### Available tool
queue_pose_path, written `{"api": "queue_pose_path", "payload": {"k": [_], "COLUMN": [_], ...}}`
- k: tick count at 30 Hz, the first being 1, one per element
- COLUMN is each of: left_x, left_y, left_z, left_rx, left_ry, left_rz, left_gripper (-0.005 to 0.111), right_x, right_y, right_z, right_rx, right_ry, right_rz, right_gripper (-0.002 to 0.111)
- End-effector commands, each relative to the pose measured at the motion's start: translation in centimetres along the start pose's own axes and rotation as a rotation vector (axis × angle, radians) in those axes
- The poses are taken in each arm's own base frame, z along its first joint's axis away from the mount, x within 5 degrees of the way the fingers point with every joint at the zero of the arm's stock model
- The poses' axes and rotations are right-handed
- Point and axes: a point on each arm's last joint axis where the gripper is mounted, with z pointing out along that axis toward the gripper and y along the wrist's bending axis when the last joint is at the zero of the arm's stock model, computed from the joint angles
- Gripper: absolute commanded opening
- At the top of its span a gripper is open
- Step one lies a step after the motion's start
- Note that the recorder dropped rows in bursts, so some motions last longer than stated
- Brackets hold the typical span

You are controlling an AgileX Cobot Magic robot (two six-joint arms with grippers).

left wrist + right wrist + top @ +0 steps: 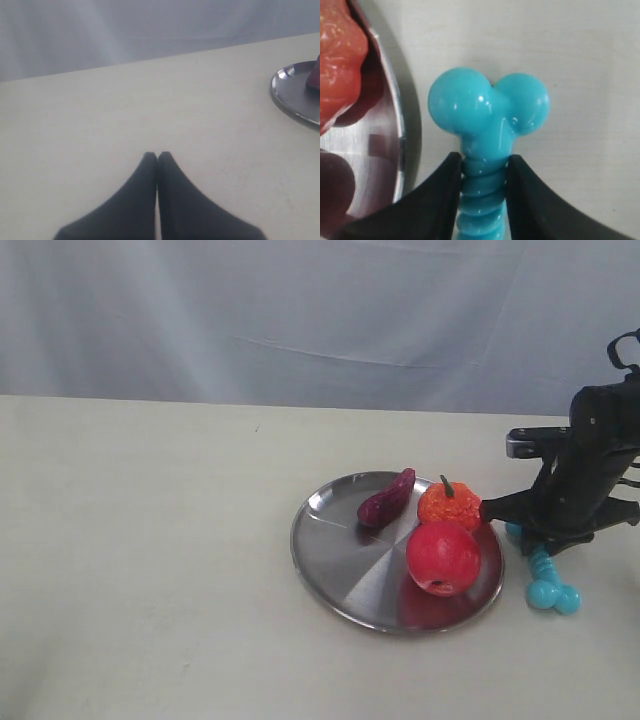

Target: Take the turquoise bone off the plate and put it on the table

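The turquoise bone (545, 578) was off the plate (330, 575), just beside its rim at about 4 o'clock in the exterior view, over the bare worktop (150, 540). The right claw (532, 542) was closed round the ribbed shaft, so the bone stuck out of the claw towards 5 o'clock, its free knobbed end low against the worktop; whether it touched, I could not tell. The other end was partly hidden under the claw.

In the right wrist view the two black fingers (445, 185) pressed on either side of the shaft just below the double knob of the bone (487, 112), with the plate's rim (400, 140) close alongside.

On the plate sat a red apple (443, 557), an orange pumpkin (449, 505) and a purple fruit (386, 498).

The left claw (157, 156) was fully closed on nothing, tips meeting above bare worktop, well apart from the plate
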Motion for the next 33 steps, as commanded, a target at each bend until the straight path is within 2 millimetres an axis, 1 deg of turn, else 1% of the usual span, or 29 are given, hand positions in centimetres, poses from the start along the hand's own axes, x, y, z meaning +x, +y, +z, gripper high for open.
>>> {"api": "queue_pose_path", "payload": {"k": [1, 4, 10, 11, 13, 15, 17, 21, 22, 26, 28, 30, 33], "left_x": [0.1, 0.1, 0.1, 0.1, 0.1, 0.1, 0.1, 0.1, 0.1, 0.1, 0.1, 0.1, 0.1], "left_y": [0.0, 0.0, 0.0, 0.0, 0.0, 0.0, 0.0, 0.0, 0.0, 0.0, 0.0, 0.0, 0.0], "left_z": [0.0, 0.0, 0.0, 0.0, 0.0, 0.0, 0.0, 0.0, 0.0, 0.0, 0.0, 0.0, 0.0], "left_rx": [0.002, 0.002, 0.002, 0.002, 0.002, 0.002, 0.002, 0.002, 0.002, 0.002, 0.002, 0.002, 0.002], "left_ry": [0.001, 0.001, 0.001, 0.001, 0.001, 0.001, 0.001, 0.001, 0.001, 0.001, 0.001, 0.001, 0.001], "left_rz": [0.001, 0.001, 0.001, 0.001, 0.001, 0.001, 0.001, 0.001, 0.001, 0.001, 0.001, 0.001, 0.001], "left_gripper": [0.000, 0.000, 0.000, 0.000, 0.000, 0.000, 0.000, 0.000, 0.000, 0.000, 0.000, 0.000, 0.000], "right_x": [-0.1, -0.1, -0.1, 0.0, 0.0, -0.3, -0.4, 0.3, 0.8, 2.5, 3.5, 4.8, 7.2], "right_y": [-0.3, -0.3, -0.3, -0.3, -0.3, -0.4, -0.6, -1.2, -1.4, -1.9, -2.1, -2.1, -1.6], "right_z": [0.1, 0.1, 0.1, 0.1, -0.6, -2.2, -4.4, -9.9, -11.6, -15.4, -17.2, -19.2, -22.1], "right_rx": [0.007, 0.007, 0.001, 0.002, 0.002, -0.002, -0.004, 0.001, 0.003, 0.013, 0.017, 0.020, -0.001], "right_ry": [-0.009, -0.009, -0.003, -0.001, -0.004, -0.042, -0.084, -0.132, -0.141, -0.128, -0.118, -0.128, -0.192], "right_rz": [0.009, 0.009, 0.017, 0.017, 0.021, 0.026, 0.035, 0.063, 0.068, 0.086, 0.102, 0.101, 0.103], "right_gripper": [0.030, 0.046, 0.060, 0.064, 0.068, 0.068, 0.068, 0.068, 0.068, 0.068, 0.066, 0.064, 0.064]}}
